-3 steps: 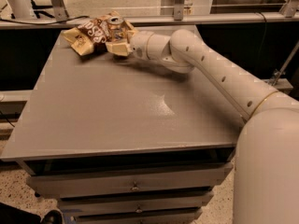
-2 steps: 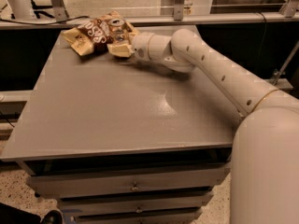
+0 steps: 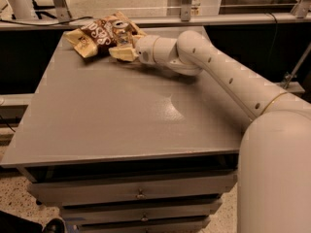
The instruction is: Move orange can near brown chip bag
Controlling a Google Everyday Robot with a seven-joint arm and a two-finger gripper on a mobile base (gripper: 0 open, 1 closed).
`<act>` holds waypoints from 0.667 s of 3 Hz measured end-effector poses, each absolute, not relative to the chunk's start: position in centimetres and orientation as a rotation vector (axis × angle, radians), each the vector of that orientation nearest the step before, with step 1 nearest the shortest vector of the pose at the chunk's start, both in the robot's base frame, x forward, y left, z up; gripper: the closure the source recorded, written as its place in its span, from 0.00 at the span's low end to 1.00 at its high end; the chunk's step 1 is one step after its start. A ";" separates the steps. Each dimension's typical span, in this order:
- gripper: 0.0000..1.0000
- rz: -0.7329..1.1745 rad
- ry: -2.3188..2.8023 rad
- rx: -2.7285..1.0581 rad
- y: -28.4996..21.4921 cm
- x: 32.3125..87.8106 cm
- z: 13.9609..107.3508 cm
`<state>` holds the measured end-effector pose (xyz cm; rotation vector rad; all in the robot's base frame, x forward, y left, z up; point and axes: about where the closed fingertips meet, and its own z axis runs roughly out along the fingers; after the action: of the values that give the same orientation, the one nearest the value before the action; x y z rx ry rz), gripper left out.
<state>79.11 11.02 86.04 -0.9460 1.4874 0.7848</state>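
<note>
Claw at the counter's 11 o'clock corner, against the upright orange can; it is opening. Can touches the brown chip bag's 3 o'clock edge.

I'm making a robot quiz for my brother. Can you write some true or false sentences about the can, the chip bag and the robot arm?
1. The brown chip bag lies at a far corner of the table. True.
2. The orange can stands at the front edge, just above the drawers. False: it is at the far end, right beside the bag.
3. The gripper is at the far end of the table, right by the can. True.
4. The arm reaches in from the picture's left side. False: it comes from the picture's right and stretches across the table.
</note>
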 end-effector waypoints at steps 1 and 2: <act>0.00 0.826 1.466 -0.963 11.9 77.9 86.4; 0.00 0.835 1.449 -0.979 11.4 75.9 87.1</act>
<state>75.91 11.44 87.08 -0.9789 1.4493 0.8346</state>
